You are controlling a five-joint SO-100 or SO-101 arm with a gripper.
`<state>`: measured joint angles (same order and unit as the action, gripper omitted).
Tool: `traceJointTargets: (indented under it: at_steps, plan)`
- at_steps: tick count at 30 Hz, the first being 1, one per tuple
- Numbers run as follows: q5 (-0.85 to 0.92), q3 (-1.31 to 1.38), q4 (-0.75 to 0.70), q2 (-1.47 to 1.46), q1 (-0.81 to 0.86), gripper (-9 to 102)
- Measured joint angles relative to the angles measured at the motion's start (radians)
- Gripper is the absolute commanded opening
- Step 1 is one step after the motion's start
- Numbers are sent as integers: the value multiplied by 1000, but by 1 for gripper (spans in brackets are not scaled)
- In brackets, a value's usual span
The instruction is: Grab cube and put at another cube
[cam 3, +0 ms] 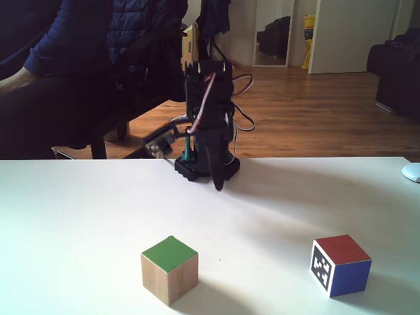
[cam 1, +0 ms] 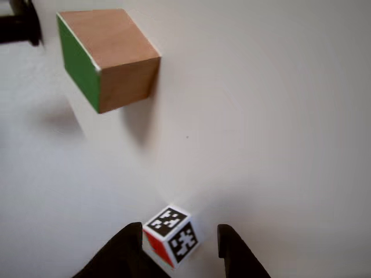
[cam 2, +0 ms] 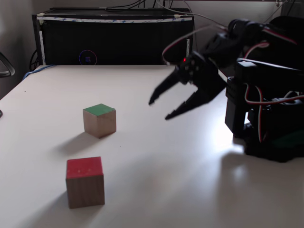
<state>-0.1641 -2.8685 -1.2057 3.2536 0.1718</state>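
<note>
Claw [cam 2: 158, 109] partly open, empty; one green-faced cube [cam 2: 99, 120], one marker cube [cam 3: 340, 265].

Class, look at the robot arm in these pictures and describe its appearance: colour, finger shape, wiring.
The arm is black all over, built from blocky segments. Red and pale cables loop along it. Its gripper has two dark fingers tapering to points, with a small red light glowing near the fingers' base.

Plain matt wooden cube [cam 3: 169, 270] with one green painted face, smooth matt white table [cam 3: 79, 216], black plastic hand [cam 2: 158, 109]
</note>
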Motion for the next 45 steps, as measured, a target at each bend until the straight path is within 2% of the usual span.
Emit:
traceJointTargets:
  at_steps: [8, 19, 28, 33, 42, 45]
  plan:
    - [-149, 353, 38, -431, -11, 26]
    - [-304, 848, 2, -1172, 72, 25]
    - [-368, 1235, -133, -1572, 80, 25]
    - [-393, 1506, -296, -1756, 75, 27]
    - [-365, 1856, -514, -2010, 127, 26]
    - [-330, 1893, -545, -2029, 160, 27]
